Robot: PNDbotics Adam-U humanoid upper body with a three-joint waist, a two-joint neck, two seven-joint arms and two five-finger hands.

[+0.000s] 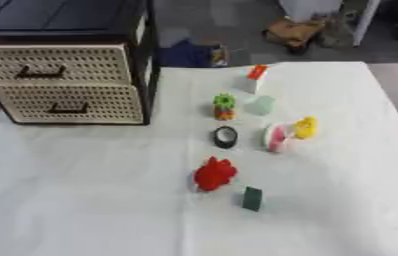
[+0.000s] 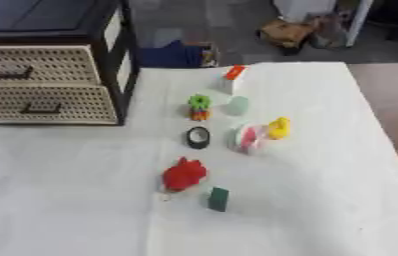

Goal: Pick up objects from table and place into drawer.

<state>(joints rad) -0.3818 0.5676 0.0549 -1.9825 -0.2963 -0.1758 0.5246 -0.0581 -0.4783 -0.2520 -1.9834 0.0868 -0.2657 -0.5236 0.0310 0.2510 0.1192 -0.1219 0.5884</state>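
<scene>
On the white-clothed table (image 1: 80, 200), a black-framed cabinet with two closed cream perforated drawers (image 1: 67, 82) stands at the far left. To its right, small objects lie scattered: a red spiky toy (image 1: 213, 174), a dark green block (image 1: 252, 198), a black ring (image 1: 225, 136) and a yellow duck figure (image 1: 306, 127). Neither robot hand shows in either view, so their state cannot be told.

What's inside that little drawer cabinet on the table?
Nothing inside shows. Both cream drawers of the drawer cabinet are closed, the upper drawer and the lower drawer, and their perforated fronts with dark handles hide the contents. The toys sit outside on the white table.
</scene>
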